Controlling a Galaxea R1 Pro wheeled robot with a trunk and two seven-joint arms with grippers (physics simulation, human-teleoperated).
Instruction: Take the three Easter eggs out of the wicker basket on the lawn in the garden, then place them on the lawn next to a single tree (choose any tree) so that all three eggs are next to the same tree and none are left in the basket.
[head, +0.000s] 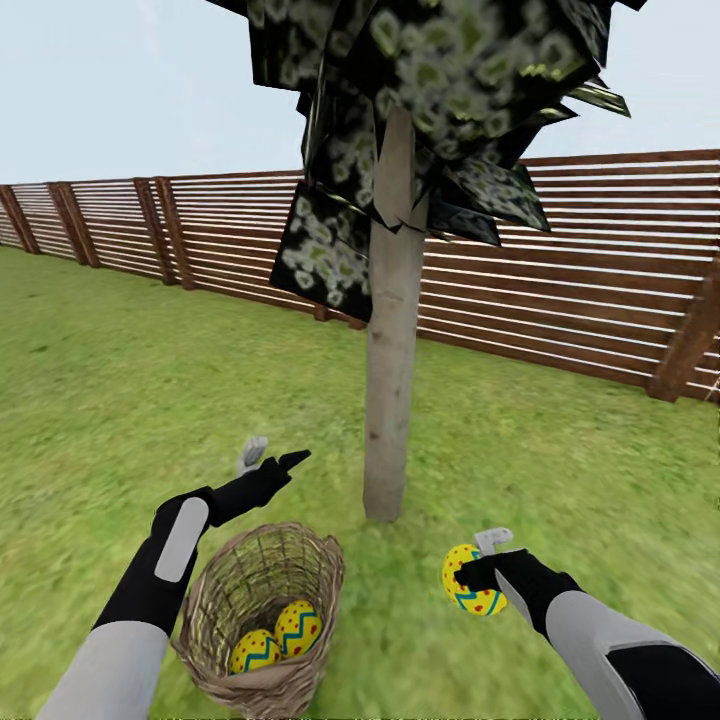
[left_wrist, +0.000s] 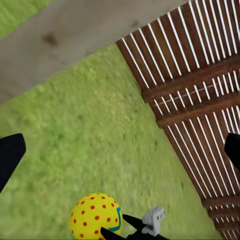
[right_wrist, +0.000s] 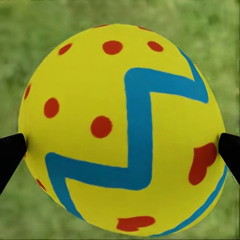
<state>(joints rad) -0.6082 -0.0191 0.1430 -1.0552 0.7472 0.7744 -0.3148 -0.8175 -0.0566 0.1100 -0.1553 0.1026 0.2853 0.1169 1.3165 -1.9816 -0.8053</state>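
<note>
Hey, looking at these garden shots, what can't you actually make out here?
- Lower parts of the two eggs in the wicker basket, head view: hidden by its wall.
- Treetop, head view: cut off by the upper edge.
- Lawn beneath the held egg, right wrist view: blurred, and the egg covers it.
- Right gripper, left wrist view: cut off by the edge.

Counting the garden's things
Showing three Easter eggs (head: 473, 582) (head: 298, 627) (head: 256, 651), one wicker basket (head: 262, 585), one tree (head: 392, 370), two end effectors (head: 272, 459) (head: 478, 560).
</note>
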